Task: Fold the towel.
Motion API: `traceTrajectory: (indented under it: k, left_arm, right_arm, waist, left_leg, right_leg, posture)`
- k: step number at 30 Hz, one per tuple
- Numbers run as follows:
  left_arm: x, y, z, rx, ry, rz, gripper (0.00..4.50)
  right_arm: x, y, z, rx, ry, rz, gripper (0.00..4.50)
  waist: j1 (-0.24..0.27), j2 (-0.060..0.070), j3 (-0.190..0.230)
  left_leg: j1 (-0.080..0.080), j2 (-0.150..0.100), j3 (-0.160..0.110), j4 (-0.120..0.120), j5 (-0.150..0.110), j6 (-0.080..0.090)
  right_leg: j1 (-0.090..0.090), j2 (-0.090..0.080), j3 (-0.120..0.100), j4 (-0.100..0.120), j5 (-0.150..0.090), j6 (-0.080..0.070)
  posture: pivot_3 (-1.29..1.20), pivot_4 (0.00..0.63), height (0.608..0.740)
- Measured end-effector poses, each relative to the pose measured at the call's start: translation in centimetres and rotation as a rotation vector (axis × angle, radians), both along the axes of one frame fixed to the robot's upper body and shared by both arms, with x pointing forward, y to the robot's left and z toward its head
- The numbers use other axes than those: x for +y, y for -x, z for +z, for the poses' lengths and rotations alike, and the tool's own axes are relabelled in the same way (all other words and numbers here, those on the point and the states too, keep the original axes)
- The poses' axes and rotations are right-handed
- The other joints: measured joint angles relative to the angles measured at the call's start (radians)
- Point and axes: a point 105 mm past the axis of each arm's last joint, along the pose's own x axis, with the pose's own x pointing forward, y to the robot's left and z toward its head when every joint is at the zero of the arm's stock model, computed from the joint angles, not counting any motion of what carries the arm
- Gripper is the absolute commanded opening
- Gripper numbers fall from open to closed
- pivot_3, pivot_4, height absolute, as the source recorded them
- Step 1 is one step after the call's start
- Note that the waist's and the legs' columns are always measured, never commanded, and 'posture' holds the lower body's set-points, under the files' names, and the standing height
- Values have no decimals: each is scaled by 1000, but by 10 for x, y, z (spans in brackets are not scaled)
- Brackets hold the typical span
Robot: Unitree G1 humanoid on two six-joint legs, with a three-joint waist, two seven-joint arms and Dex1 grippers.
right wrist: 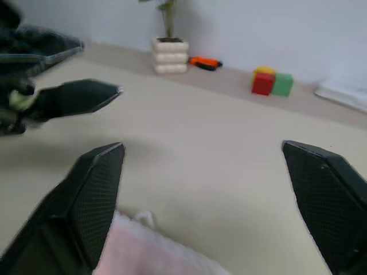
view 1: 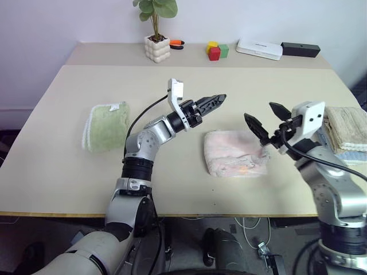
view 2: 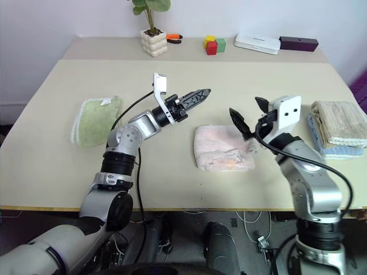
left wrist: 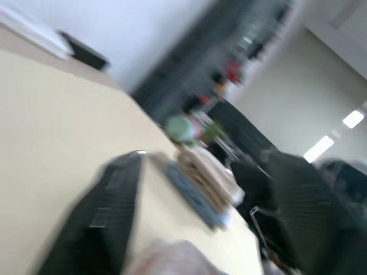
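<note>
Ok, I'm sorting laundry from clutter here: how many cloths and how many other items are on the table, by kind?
Folded cloths: 4 (pink towel, green cloth, beige towel, blue cloth under it)
Potted plant: 1
Toy blocks: 3
White box: 1
Dark box: 1
Orange tool: 1
Total: 11

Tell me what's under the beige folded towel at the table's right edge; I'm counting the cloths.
Under the beige folded towel lies a light blue cloth, its edge sticking out at the front and left. How far it runs beneath, or whether anything else lies there, is covered.
</note>
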Motion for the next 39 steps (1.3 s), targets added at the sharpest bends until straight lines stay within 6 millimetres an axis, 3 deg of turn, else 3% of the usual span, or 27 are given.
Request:
traceTrajectory:
  k: [4, 6, 11, 15, 19, 23, 26, 30, 38, 39]
  left_arm:
    - [-23, 14, -18, 43, -17, -2, 6]
    - [-24, 14, -24, 52, -49, 22, 0]
    - [-26, 20, -28, 35, -83, 31, 0]
    - [-40, 30, -48, 78, -167, -17, 0]
    - [-49, 33, -74, 117, -275, -41, 0]
    - [-57, 37, -95, 72, -380, -71, 0]
    - [-52, 34, -105, -24, -457, -58, 0]
    - [-47, 30, -106, -106, -489, -44, 0]
    - [-20, 23, -96, -92, -393, 6, 0]
    - [-17, 24, -92, -88, -365, 2, 252]
  right_arm:
    - [29, -9, -8, 19, -57, -36, 1030]
    - [26, -12, -12, 33, -52, -107, 57]
    - [20, -11, -30, 75, -32, -203, 57]
    - [13, -7, -71, 194, 11, -272, 57]
    - [3, -9, -88, 222, 54, -341, 57]
    - [-2, -11, -92, 211, 85, -377, 57]
    - [-5, -13, -93, 197, 97, -387, 57]
    - [-10, -13, -91, 177, 139, -393, 57]
    - [-13, -12, -92, 178, 154, -379, 57]
    - [-14, -13, -91, 177, 144, -376, 283]
  waist:
    - [-2, 0, 0]
    - [-4, 0, 0]
    - [-2, 1, 0]
    - [-6, 1, 0]
    - [-11, 1, -1]
    - [-15, 1, -1]
    - [-25, 2, -1]
    - [-28, 2, -1]
    - [-39, 2, -1]
    - [-40, 2, -1]
  left_leg:
    - [0, 0, 0, 3, 0, 0]
    - [0, 1, 0, 3, -1, 1]
    - [0, 1, -1, 3, -1, 2]
    - [0, 1, 0, 4, -1, 2]
    - [0, 1, 0, 4, -2, 2]
    - [0, 1, 0, 4, -2, 2]
    - [1, 1, -1, 4, -2, 2]
    - [1, 1, -1, 3, -2, 2]
    - [0, 2, 0, 3, -2, 2]
    - [0, 2, 0, 3, -2, 2]
  right_leg:
    - [0, 0, 0, 3, 0, 1]
    - [0, 0, 0, 3, 0, 0]
    - [0, 0, 0, 3, 0, -1]
    - [0, 0, 1, 3, 0, -1]
    - [0, 0, 1, 3, -1, -2]
    - [0, 0, 1, 3, -1, -3]
    - [0, 0, 0, 3, -2, -4]
    - [0, 0, 1, 3, -2, -4]
    - [-1, 0, 1, 3, -1, -3]
    - [-1, 0, 1, 3, -1, -2]
  posture:
    - [0, 150, 740]
    - [0, 150, 740]
    - [0, 150, 740]
    - [0, 150, 740]
    - [0, 150, 740]
    - [0, 150, 740]
    - [0, 150, 740]
    - [0, 150, 740]
    - [0, 150, 740]
    - [0, 150, 740]
